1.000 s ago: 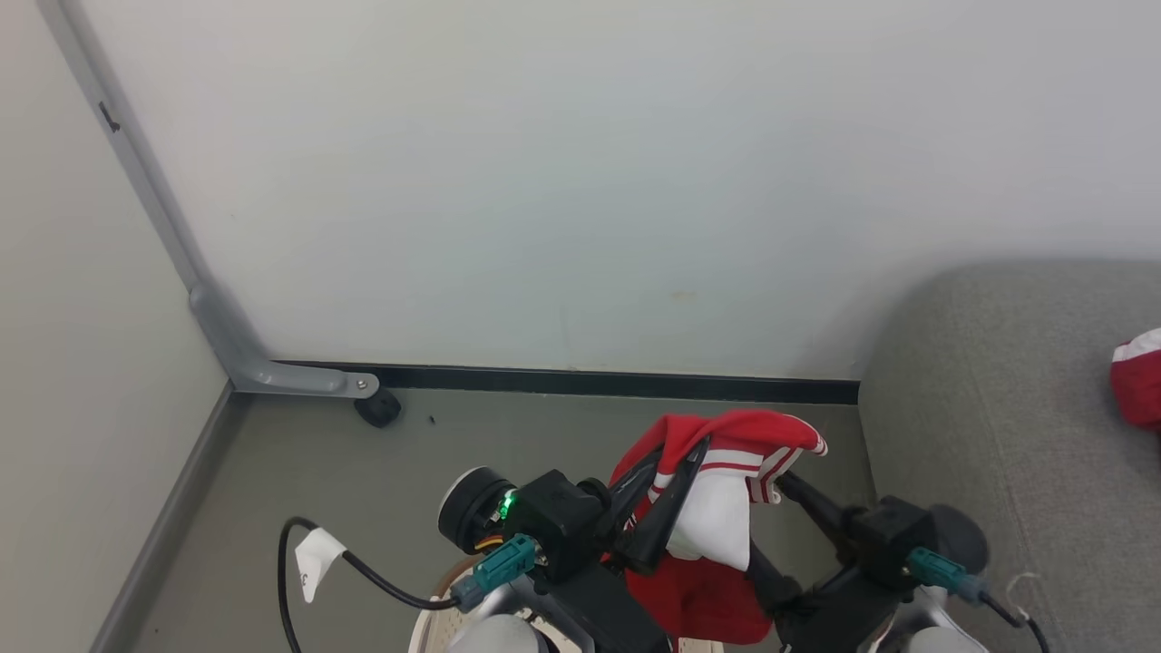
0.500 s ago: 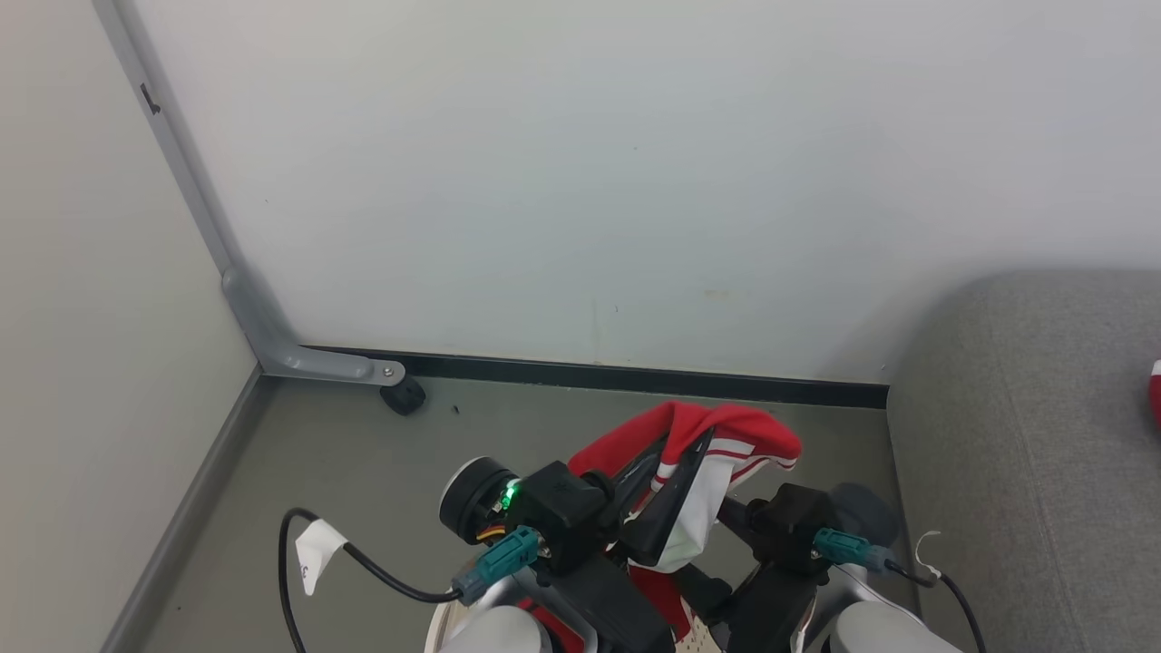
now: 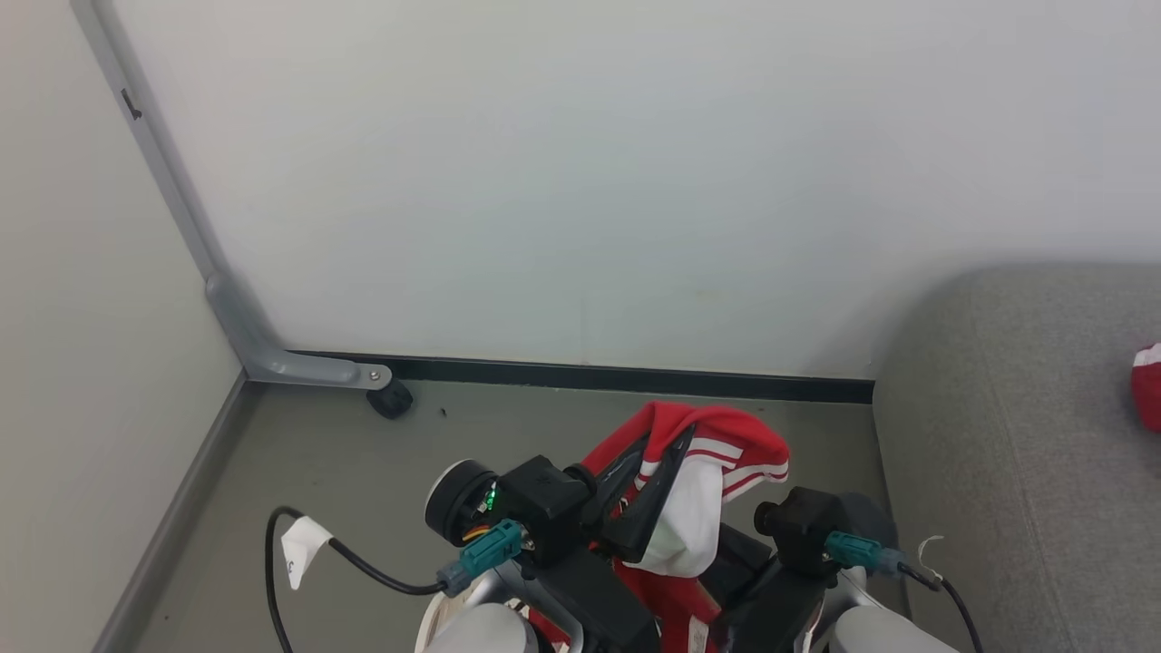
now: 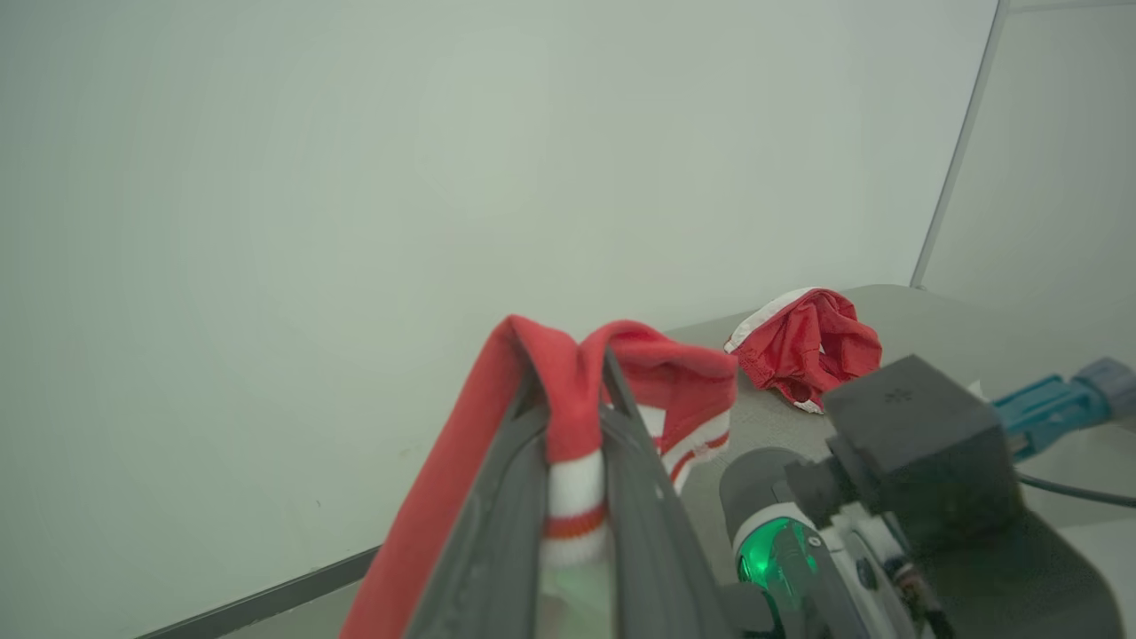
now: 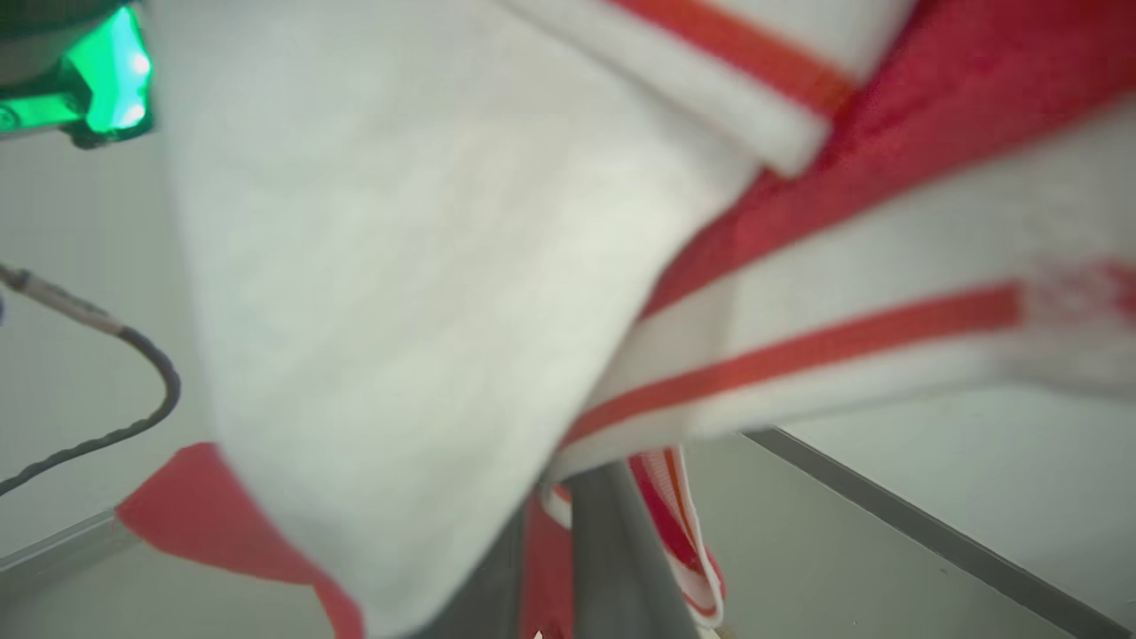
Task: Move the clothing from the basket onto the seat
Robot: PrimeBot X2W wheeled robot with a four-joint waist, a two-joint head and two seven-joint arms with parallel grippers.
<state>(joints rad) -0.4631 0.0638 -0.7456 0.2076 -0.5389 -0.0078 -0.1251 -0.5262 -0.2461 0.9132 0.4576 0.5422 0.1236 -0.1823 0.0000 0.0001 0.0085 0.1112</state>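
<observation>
- The left gripper (image 3: 669, 444) is raised mid-frame in the head view, its fingers angled up towards the wall (image 3: 580, 181); its jaws are pinched tight on the garment (image 3: 694, 517), clamping the striped white band.
- The garment drapes over the left fingertips, with a red fold on top and a white panel hanging down between the two arms.
- The right gripper (image 5: 555, 532) sits low, just right of the garment; in its wrist view the cloth is blurred and very close; red fabric seems to lie between its fingers (image 5: 612, 541), but I cannot tell whether they grip it.
- The garment hangs above the basket (image 3: 426, 626), whose pale rim shows below the arms; it is apart from the seat (image 3: 1025, 435) on the right.
- Another garment (image 4: 808, 346) lies crumpled on the seat.
</observation>
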